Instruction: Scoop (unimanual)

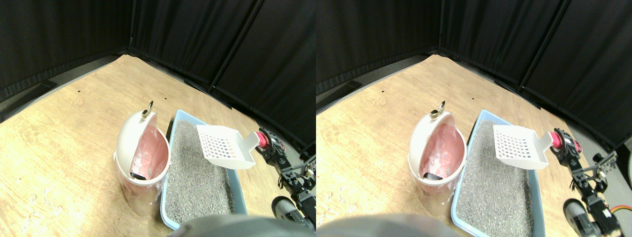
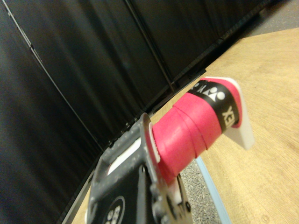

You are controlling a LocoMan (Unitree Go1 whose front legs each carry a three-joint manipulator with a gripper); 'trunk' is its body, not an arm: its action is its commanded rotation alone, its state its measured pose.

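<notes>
- A white scoop with small holes in it is up in the air, over the far right part of a blue tray.
- The blue tray is full of grey litter and sits on a wooden table.
- The scoop looks empty, and it does not touch the litter.
- The scoop has a thick handle wrapped in pink tape, with a black band near the white part.
- The right gripper has its jaws clamped on the pink handle, at the right of the tray.
- A white bin with a pink bag inside stands just beside the tray, on its left side.
- The bin's lid is tipped open, and something dark lies inside near the rim.
- Black curtains hang all around the back.
</notes>
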